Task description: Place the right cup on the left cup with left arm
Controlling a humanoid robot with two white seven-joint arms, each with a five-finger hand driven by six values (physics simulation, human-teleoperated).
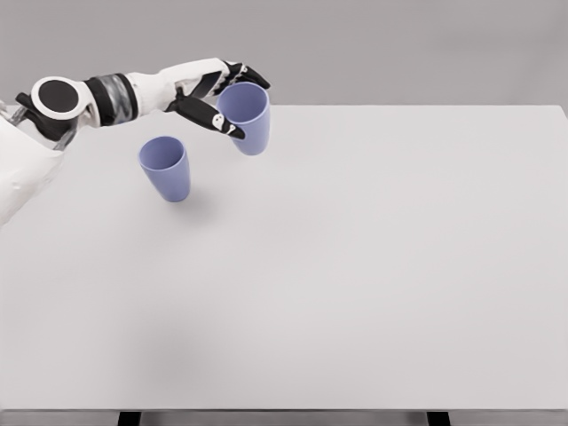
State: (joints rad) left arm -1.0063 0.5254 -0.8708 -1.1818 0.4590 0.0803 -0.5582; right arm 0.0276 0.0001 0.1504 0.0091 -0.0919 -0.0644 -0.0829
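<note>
gripping the right cup [246, 117] near its rim, the left hand [213, 98] has its fingers [217, 119] curled around it, seemingly above the desk [373, 266]. the left cup [165, 167] stands just beside; stacking looks not yet done.

— Has any text, label, brand, number or sign been found?

— None can be read. No marking is borne by the held cup [248, 117], by the standing cup [165, 168] or by the table [373, 266].

— And on the robot?

— No lettering is made out on the left hand [216, 96] or on its arm; only plain black and white surfaces are shown.
</note>
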